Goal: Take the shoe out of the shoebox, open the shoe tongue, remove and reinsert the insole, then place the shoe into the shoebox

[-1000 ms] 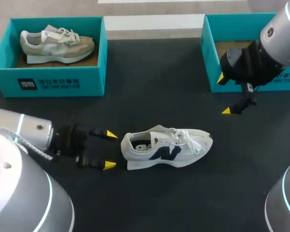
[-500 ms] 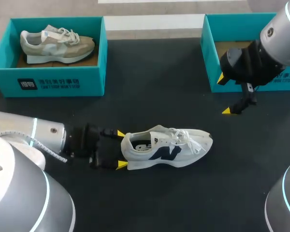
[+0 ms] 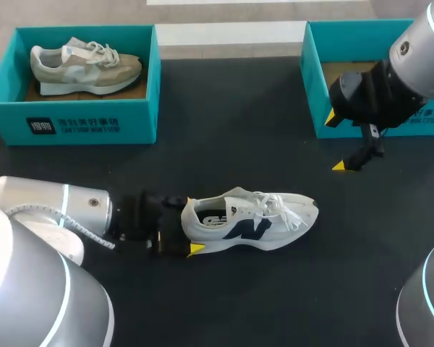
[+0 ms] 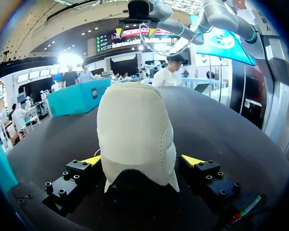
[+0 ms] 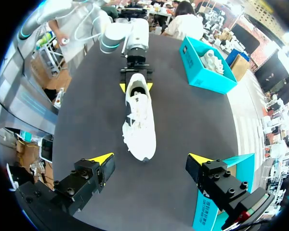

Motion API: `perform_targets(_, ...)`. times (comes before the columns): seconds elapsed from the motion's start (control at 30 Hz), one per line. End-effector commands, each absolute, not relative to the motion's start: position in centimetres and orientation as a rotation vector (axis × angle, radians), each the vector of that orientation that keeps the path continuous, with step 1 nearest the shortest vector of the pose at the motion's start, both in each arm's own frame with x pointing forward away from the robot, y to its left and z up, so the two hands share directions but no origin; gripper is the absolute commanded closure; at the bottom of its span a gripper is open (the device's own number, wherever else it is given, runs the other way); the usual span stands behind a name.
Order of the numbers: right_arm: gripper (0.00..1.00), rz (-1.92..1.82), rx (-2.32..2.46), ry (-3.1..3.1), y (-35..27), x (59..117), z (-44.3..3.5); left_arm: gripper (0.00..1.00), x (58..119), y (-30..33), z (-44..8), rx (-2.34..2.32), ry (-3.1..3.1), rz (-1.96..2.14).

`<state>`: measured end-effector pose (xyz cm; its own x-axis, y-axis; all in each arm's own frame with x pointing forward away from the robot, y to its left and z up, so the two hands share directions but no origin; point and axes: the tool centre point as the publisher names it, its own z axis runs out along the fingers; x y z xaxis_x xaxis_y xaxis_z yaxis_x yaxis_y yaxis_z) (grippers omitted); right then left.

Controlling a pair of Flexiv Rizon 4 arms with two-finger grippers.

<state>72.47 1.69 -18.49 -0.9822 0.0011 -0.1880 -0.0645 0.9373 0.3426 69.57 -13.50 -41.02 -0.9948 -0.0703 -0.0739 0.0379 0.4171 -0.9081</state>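
Note:
A white shoe [image 3: 249, 220] with a dark side logo lies on the black table, toe pointing right. Its heel [image 4: 135, 130] sits between the fingers of my left gripper [image 3: 189, 225], which stand open on either side of it, close to the heel in the left wrist view [image 4: 142, 160]. My right gripper [image 3: 334, 142] hangs open above the table in front of the right teal shoebox [image 3: 315, 79], well away from the shoe. From the right wrist view the shoe [image 5: 139, 120] lies ahead of that gripper [image 5: 150, 158], with my left arm [image 5: 135, 38] at its far end.
A second teal shoebox [image 3: 72, 119] stands at the back left with a beige shoe [image 3: 87, 65] inside. It also shows in the right wrist view as a teal box [image 5: 204, 65]. Bare black table lies between the two boxes.
My left gripper has slid right along the table until its open fingers straddle the shoe's heel. The shoe and my right arm have not moved.

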Motion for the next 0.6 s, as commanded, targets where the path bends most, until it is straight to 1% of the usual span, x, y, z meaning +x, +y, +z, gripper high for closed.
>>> perform_targets(0.03, 0.0, 0.521, -0.049, 2.91, 1.8, 72.61, -18.59, 0.0, 69.81, -14.6, -41.7, -0.038, 2.561, -1.64)
perform_targets(0.17, 0.0, 0.521, -0.049, 2.91, 1.8, 72.61, -18.59, 0.0, 69.84, -14.86, -42.03, -0.068, 2.545, -1.645)
perform_targets(0.2, 0.0, 0.521, -0.049, 2.91, 1.8, 72.61, -18.59, 0.07, 69.86, -14.91, -42.11, -0.072, 2.544, -1.646)
perform_targets(0.27, 0.0, 0.521, -0.049, 2.91, 1.8, 72.61, -18.59, 0.46, 69.79, -15.04, -42.15, -0.074, 2.542, -1.647)
perform_targets(0.3, 0.0, 0.521, -0.049, 2.91, 1.8, 72.61, -18.59, 0.6, 69.73, -15.08, -42.12, -0.073, 2.542, -1.646)
perform_targets(0.33, 0.0, 0.521, -0.049, 2.91, 1.8, 72.61, -18.59, 0.8, 69.7, -15.09, -42.11, -0.072, 2.543, -1.646)
perform_targets(0.37, 0.0, 0.521, -0.049, 2.91, 1.8, 72.61, -18.59, 0.88, 69.68, -15.09, -42.09, -0.069, 2.545, -1.648)
perform_targets(0.4, 0.0, 0.521, -0.049, 2.91, 1.8, 72.61, -18.59, 1.0, 69.64, -15.08, -42.07, -0.067, 2.551, -1.649)
perform_targets(0.6, 0.0, 0.521, -0.049, 2.91, 1.8, 72.61, -18.59, 1.0, 69.65, -14.74, -41.91, -0.063, 2.559, -1.649)
